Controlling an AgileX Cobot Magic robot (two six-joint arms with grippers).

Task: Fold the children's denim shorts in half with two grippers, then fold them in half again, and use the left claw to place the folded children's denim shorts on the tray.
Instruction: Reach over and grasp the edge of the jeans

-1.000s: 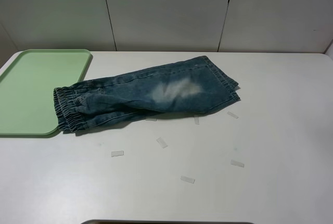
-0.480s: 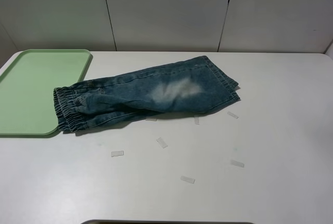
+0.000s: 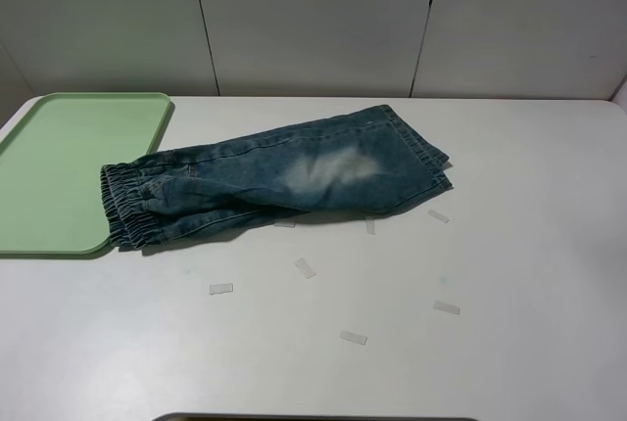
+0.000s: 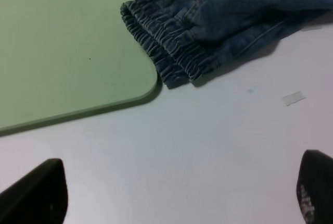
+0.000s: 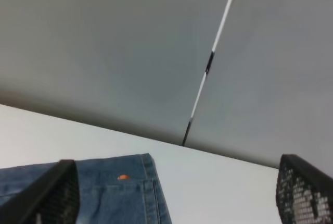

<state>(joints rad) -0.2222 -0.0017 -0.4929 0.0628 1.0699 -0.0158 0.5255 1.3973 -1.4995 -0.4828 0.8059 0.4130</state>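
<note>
Folded denim shorts on table, gathered waistband touching rounded corner of flat green tray; left pincer, right pincer released.

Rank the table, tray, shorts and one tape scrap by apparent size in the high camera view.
1. table
2. shorts, narrowly
3. tray, though cut off at the picture's edge, so unsure
4. tape scrap
</note>
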